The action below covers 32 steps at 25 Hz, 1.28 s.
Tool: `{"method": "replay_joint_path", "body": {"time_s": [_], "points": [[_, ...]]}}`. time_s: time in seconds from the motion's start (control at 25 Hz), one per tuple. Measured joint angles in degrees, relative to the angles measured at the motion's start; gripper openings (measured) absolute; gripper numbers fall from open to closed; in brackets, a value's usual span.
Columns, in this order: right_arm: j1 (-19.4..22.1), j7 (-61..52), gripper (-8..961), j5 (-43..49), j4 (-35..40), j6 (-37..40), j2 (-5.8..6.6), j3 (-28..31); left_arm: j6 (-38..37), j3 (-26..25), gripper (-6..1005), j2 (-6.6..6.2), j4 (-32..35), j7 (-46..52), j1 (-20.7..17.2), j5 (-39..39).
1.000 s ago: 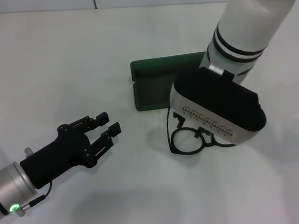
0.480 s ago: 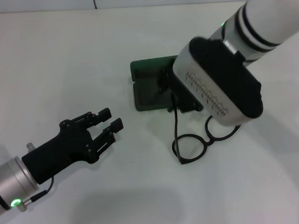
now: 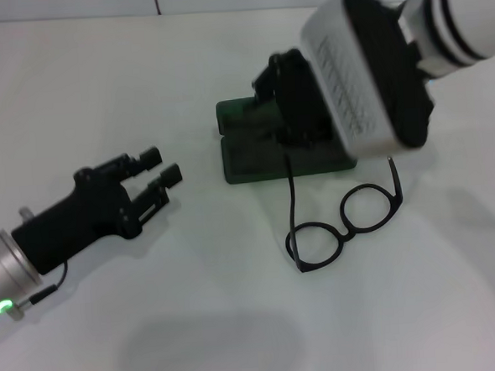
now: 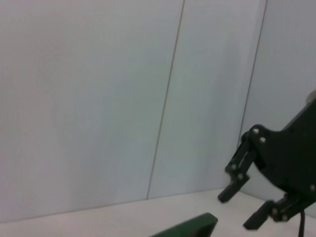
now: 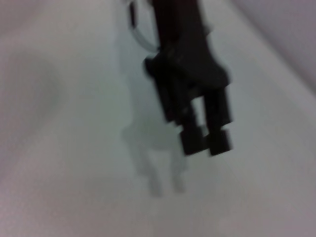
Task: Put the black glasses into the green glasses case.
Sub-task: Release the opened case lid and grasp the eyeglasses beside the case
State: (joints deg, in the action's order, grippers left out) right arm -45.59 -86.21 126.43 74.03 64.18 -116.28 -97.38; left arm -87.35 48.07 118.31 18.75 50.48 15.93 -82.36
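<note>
Glasses not yet cased: the black glasses (image 3: 344, 223) lie unfolded on the worktop (image 3: 99, 94), just in front of the open green glasses case (image 3: 250, 156). Right gripper (image 3: 289, 107) hovers over the case, empty and parted; left gripper (image 3: 158, 166), also open, waits aside. Next both arms draw back.

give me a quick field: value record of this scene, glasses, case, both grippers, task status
black glasses: lying on the table, temples unfolded, just in front of the case, not gripped
green glasses case: open, nothing visible in its tray, partly hidden by the right arm
right gripper: raised over the case, holding nothing
left gripper: open, hovering off to the left of the case, holding nothing
task status: glasses not yet in the case
</note>
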Motion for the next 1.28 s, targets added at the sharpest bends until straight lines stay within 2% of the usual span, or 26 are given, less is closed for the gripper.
{"method": "replay_joint_path", "body": {"time_s": [0.08,0.32,0.44,0.56,0.68,0.84,1.0,1.16,1.28], "points": [[1.11,-0.54,340,-2.52,1.32,0.09,0.01,2.10,-0.03,0.00,409,-0.08,1.45,1.77,0.21,0.32],[5.93,-1.46,339,-15.47,6.22,4.11,0.39,13.26,-0.73,0.01,409,-0.11,3.13,5.13,1.41,0.72],[9.17,-1.40,338,-17.55,8.33,2.86,0.34,14.81,-1.72,-0.21,410,-0.23,3.51,6.61,2.06,1.36],[12.63,-1.34,339,-19.66,10.27,1.60,0.24,16.07,-2.93,-0.60,410,-0.71,3.84,7.91,2.56,2.83],[16.11,-0.68,340,-26.80,11.89,1.94,0.41,19.80,-4.09,-0.65,410,-1.68,3.97,9.15,3.66,4.26],[19.38,0.15,340,-36.27,12.10,3.09,0.50,25.52,-4.40,-0.32,410,-2.61,4.06,10.80,5.55,4.10],[22.49,-0.14,340,-42.41,11.18,4.77,0.45,29.25,-5.72,-0.20,410,-2.71,4.36,11.70,6.64,4.06],[25.32,-0.12,340,-48.61,9.76,7.51,0.44,32.30,-8.13,-0.21,410,-2.65,5.56,12.68,6.06,3.99],[27.13,-0.12,340,-52.64,7.93,9.76,0.45,35.31,-12.13,-0.22,410,-3.54,8.73,18.02,5.02,3.77]]}}
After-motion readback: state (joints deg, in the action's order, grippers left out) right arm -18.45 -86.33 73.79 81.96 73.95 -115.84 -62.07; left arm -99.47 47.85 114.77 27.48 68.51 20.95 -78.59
